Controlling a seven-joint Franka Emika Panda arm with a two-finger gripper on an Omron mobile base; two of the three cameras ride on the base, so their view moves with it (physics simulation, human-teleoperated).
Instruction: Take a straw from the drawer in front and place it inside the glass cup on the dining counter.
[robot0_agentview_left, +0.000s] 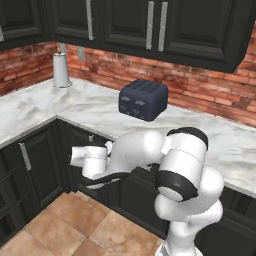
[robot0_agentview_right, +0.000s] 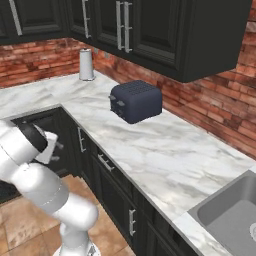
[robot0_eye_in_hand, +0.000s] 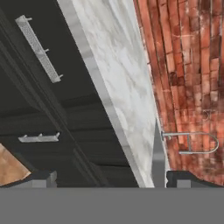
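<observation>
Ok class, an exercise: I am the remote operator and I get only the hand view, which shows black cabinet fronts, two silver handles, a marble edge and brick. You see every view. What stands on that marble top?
Observer: A dark toaster sits on the worktop, close to the brick wall.
Operator: Is anything else up there?
Observer: Yes, a white upright cylinder stands in the corner, left of the toaster in the left base view.
Operator: And further along the other way?
Observer: In the right base view, a grey sink is set into the worktop nearer the camera than the toaster.
</observation>
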